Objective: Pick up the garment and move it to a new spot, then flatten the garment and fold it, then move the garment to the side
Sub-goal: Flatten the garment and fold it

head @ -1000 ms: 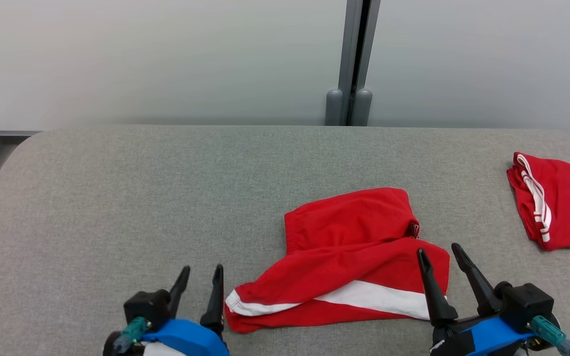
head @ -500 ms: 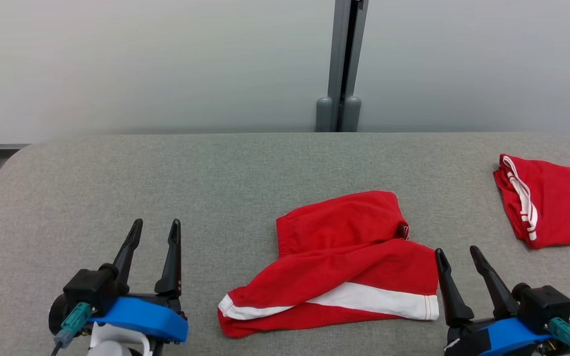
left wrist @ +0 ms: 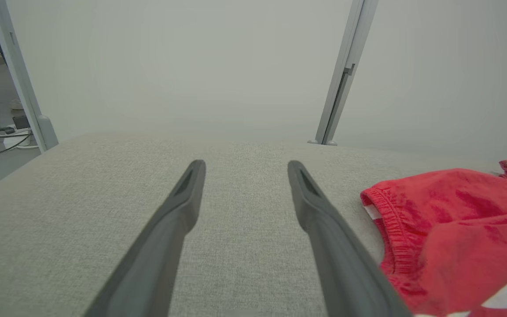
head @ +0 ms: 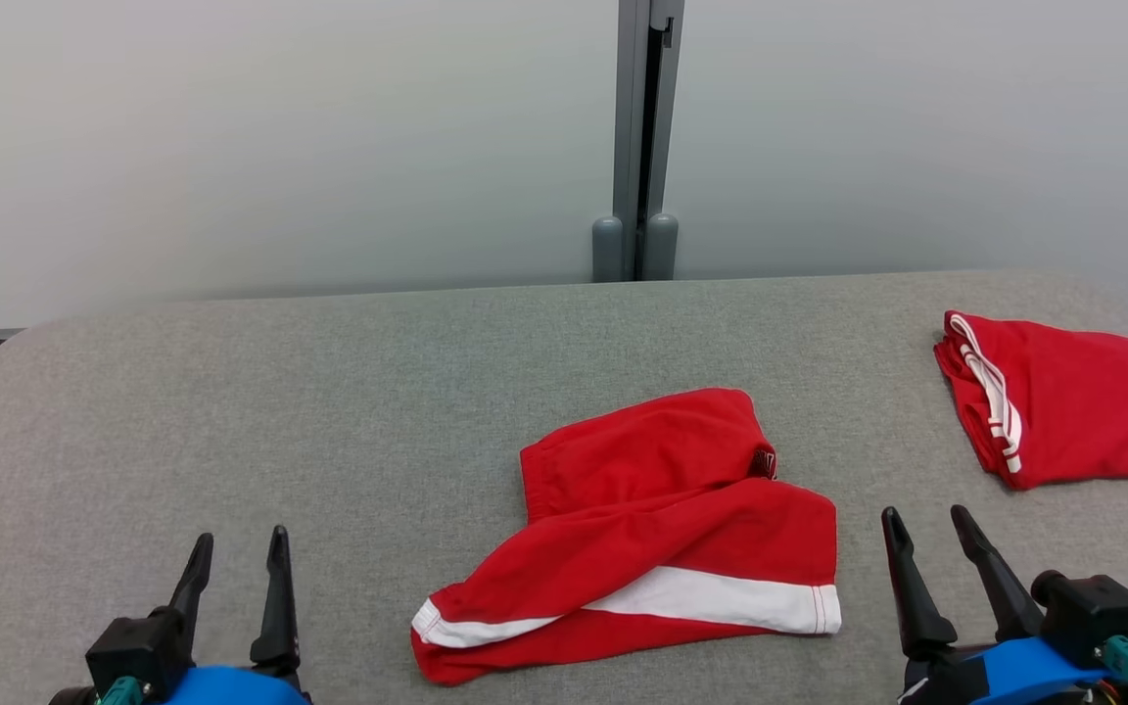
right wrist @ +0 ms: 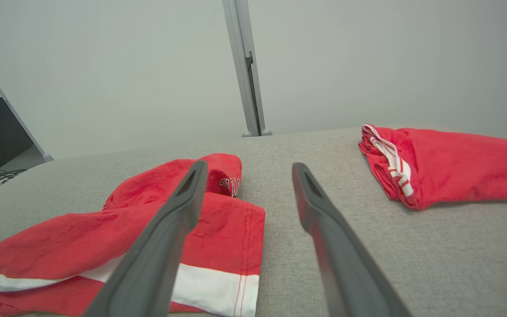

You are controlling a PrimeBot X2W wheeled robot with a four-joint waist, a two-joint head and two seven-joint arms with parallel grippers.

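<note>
The garment (head: 642,529), red shorts with a white band, lies crumpled and partly folded over itself near the front middle of the grey padded table (head: 280,392). My left gripper (head: 241,539) stands open over bare table, well to the left of the garment's left end. My right gripper (head: 924,514) is open too, just off the garment's right edge and apart from it. The left wrist view has the open left gripper (left wrist: 245,164) with the garment (left wrist: 447,220) off to its right. In the right wrist view the open right gripper (right wrist: 249,164) has the garment (right wrist: 60,242) at its left finger.
A second red garment (head: 1063,411) with white stripes lies folded at the table's far right, also in the right wrist view (right wrist: 447,163). A grey post (head: 637,147) stands against the pale wall behind the table. Bare table stretches to the left and back.
The head camera has shifted, sliding the scene left. My left gripper has drawn away leftward from the garment's left end, and my right gripper has backed off its right edge. The garment lies as before.
</note>
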